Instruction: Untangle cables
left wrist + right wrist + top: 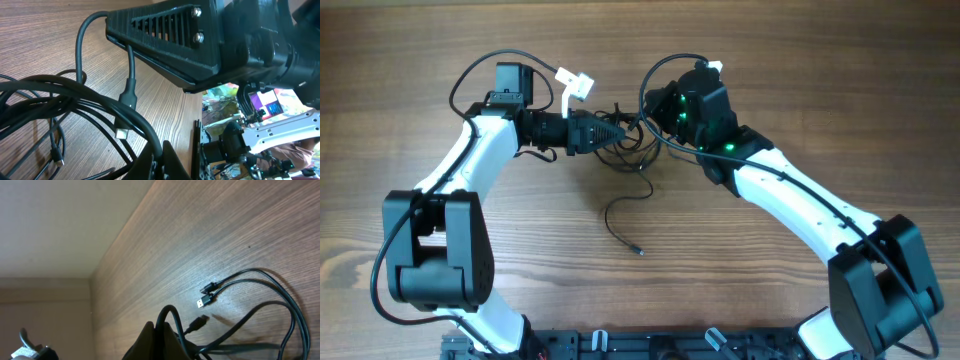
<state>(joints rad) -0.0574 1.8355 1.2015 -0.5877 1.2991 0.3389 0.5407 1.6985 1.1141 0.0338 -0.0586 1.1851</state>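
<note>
Cables (632, 145) are bunched in one knot held up above the table (770, 60), far side, about centre, between the two grippers. One strand runs out of the knot toward the near side, curls left, and ends in a small plug (640, 251) lying on its own.

Left gripper (610, 133) points right, tip at the left edge of the knot. In the left wrist view its fingers (170, 45) are closed. Several loops of the bundle run up against the finger tips. One cord hangs from under the right gripper with a silvery-tipped plug (121, 132) just above the wood.

Right gripper (658, 118) sits at the right edge of the knot, mostly hidden under its own wrist. The right wrist view shows only a dark finger tip (154, 339) with a cord looped over it, so I can't tell whether it is spread or clenched. Three plug ends (202, 301) lie close together just beyond it.
</note>
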